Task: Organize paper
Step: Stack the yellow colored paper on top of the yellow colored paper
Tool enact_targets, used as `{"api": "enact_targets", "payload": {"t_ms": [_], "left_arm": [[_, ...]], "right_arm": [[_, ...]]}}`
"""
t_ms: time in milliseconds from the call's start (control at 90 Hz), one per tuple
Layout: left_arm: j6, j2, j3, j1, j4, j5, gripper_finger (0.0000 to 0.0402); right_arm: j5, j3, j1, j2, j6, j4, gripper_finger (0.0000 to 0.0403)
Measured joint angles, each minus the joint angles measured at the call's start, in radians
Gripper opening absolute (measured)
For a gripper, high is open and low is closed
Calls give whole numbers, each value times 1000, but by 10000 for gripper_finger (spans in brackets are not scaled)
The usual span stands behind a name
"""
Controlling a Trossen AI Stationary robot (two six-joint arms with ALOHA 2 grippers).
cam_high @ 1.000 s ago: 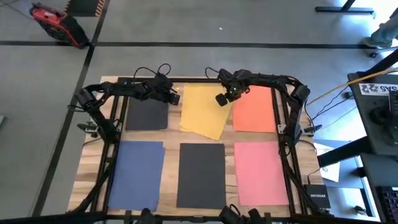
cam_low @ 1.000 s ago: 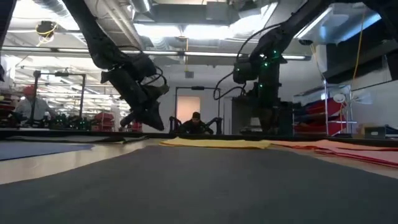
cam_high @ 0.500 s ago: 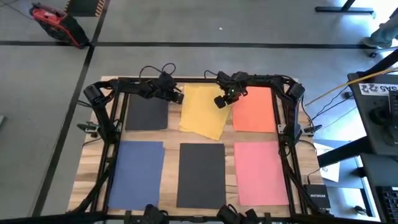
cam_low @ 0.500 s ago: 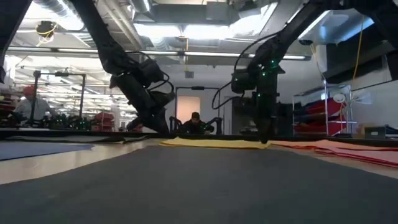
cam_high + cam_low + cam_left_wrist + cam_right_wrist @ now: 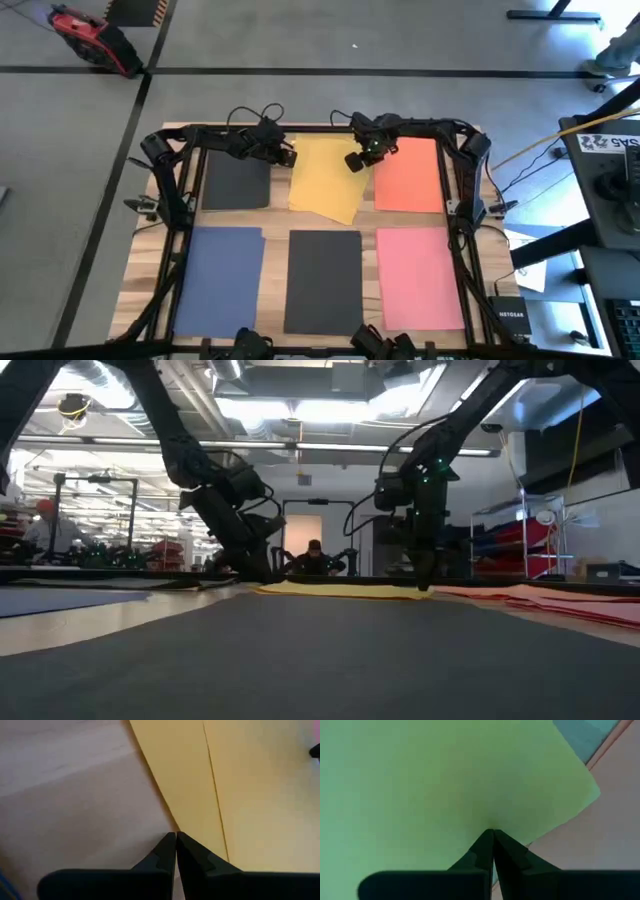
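A yellow sheet of paper [image 5: 325,180] lies flat and askew at the table's far middle. Around it lie a dark sheet [image 5: 236,184], an orange sheet [image 5: 408,177], a blue sheet [image 5: 220,275], a second dark sheet [image 5: 323,280] and a pink sheet [image 5: 420,275]. My left gripper [image 5: 286,158] is shut, with its tips down at the yellow sheet's left edge. My right gripper [image 5: 354,163] is shut, tips down on the same sheet near its right edge, beside the orange sheet. My left gripper comes slanting down from the table's left, and its shut fingertips [image 5: 172,840] meet the yellow sheet's left edge [image 5: 167,815]. Whether they rest on the paper or on the wood just beside it, I cannot tell. The sheet lies flat. My right gripper presses its shut fingertips [image 5: 490,837] down on the yellow sheet's top face, near the right edge [image 5: 520,815] and short of a corner [image 5: 592,795]. The fingers point almost straight down [image 5: 421,586]. The sheet stays flat on the table.
Black frame rails [image 5: 455,250] run along the table's left, right and far sides. A dark box [image 5: 510,318] sits off the near right corner. In the room beyond the table, a person [image 5: 314,558] shows in the low view.
Both grippers have come down from above the table onto the yellow sheet. The left one has also gone a little toward the table's right, up to the sheet's left edge. The right one has dropped nearly straight down.
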Motion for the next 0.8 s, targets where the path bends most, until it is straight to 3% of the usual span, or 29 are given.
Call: {"api": "enact_targets", "payload": {"t_ms": [378,622,800], "left_arm": [[4,0,0,0,3,-3,0],[4,0,0,0,3,-1,0],[16,0,0,0,2,-1,0]], "right_arm": [[-36,18,0,5,-22,74,0],[74,158,0,-26,-86,-122,0],[75,145,-2,-21,-105,-165,0]]}}
